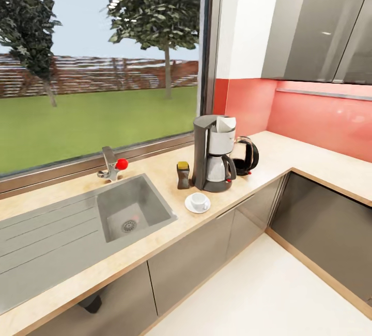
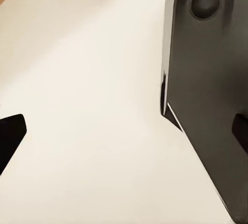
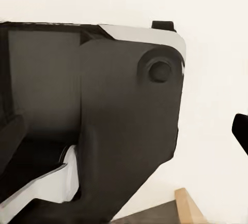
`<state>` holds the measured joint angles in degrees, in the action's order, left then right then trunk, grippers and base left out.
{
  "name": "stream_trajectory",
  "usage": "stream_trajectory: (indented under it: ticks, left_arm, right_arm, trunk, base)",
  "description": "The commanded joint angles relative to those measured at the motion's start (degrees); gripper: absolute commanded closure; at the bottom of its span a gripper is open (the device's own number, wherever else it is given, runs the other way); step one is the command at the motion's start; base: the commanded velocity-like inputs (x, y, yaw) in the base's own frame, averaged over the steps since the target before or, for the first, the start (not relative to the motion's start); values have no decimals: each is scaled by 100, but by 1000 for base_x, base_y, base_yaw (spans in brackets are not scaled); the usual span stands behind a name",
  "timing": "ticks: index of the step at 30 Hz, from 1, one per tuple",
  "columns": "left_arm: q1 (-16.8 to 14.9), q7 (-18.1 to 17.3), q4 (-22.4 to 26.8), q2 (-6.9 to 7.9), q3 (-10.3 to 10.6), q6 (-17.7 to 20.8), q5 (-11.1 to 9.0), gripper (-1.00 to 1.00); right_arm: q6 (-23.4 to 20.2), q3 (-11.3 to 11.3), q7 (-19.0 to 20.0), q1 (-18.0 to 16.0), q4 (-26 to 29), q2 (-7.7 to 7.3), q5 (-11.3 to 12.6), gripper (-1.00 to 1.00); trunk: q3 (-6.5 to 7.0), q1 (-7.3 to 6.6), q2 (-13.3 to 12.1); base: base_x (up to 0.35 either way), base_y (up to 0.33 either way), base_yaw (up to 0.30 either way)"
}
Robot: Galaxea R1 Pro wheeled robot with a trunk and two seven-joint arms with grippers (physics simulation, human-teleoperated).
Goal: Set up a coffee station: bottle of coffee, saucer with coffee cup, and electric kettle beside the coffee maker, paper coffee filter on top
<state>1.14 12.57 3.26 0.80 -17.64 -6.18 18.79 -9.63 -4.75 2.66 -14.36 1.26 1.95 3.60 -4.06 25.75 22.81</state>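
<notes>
Head view gives me the coffee maker [image 1: 214, 153] on the countertop [image 1: 289, 154], a paper coffee filter [image 1: 226, 124] on its top. Beside it: bottle of coffee [image 1: 183, 174] toward the sink [image 1: 135, 209], electric kettle [image 1: 246, 156] on the far side, coffee cup [image 1: 198, 201] on its saucer [image 1: 197, 207] nearer the counter edge. Bare worktop runs past the kettle. I cannot tell either claw's state; the wrist views face pale floor and dark robot parts.
</notes>
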Motion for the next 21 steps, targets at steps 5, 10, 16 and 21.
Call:
stream_trajectory:
  ticks: [5,10,16,21]
  left_arm:
    - [-32,17,15,16,-60,1204,64,-100]
    - [-35,22,15,14,-67,1384,51,-100]
    - [-35,48,8,22,-64,1391,47,-100]
    - [-35,82,8,28,-77,1388,39,-100]
  right_arm:
    - [-43,-51,-2,368,13,278,70,-100]
    - [-12,-55,-41,388,15,293,52,-100]
    - [57,-57,-43,390,38,258,67,-100]
    - [727,-64,-41,390,138,237,71,-100]
  trunk:
    - [-10,3,11]
    - [-10,3,11]
    - [-10,3,11]
    - [-10,3,11]
  base:
    - [0,0,0]
    - [0,0,0]
    - [0,0,0]
    - [0,0,0]
